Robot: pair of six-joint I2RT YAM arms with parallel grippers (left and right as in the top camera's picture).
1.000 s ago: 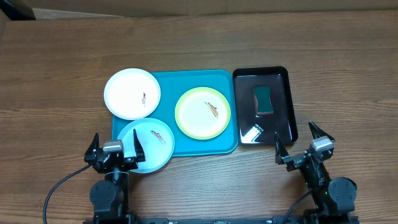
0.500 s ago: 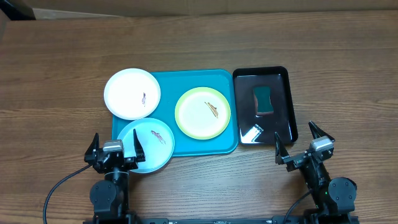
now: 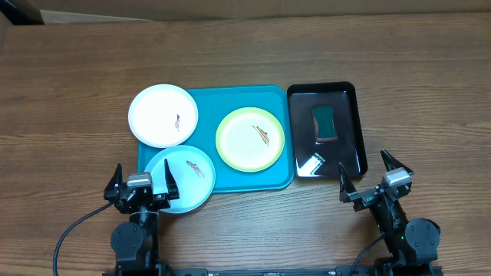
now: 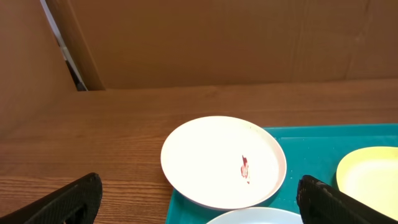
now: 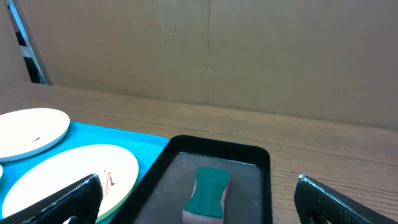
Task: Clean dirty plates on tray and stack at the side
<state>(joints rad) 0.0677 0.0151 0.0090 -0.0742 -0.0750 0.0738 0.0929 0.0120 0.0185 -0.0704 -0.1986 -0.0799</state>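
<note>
Scanning overhead: I find three smeared plates. The white plate overhangs the tray onto the worktop, the pale blue plate overhangs its near corner, and the yellow-green plate lies fully inside. None is stacked yet.
Left wrist: left gripper has jaws spread wide and empty, facing the white plate.
Right wrist: right gripper is likewise wide apart and empty, facing the sponge in the black tray, which I judge is staged for wiping.

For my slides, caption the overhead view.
Smeared white plate, blue plate and green-rimmed plate on or overhanging the turquoise tray, sponge in the black tray, left hand and right hand open.
</note>
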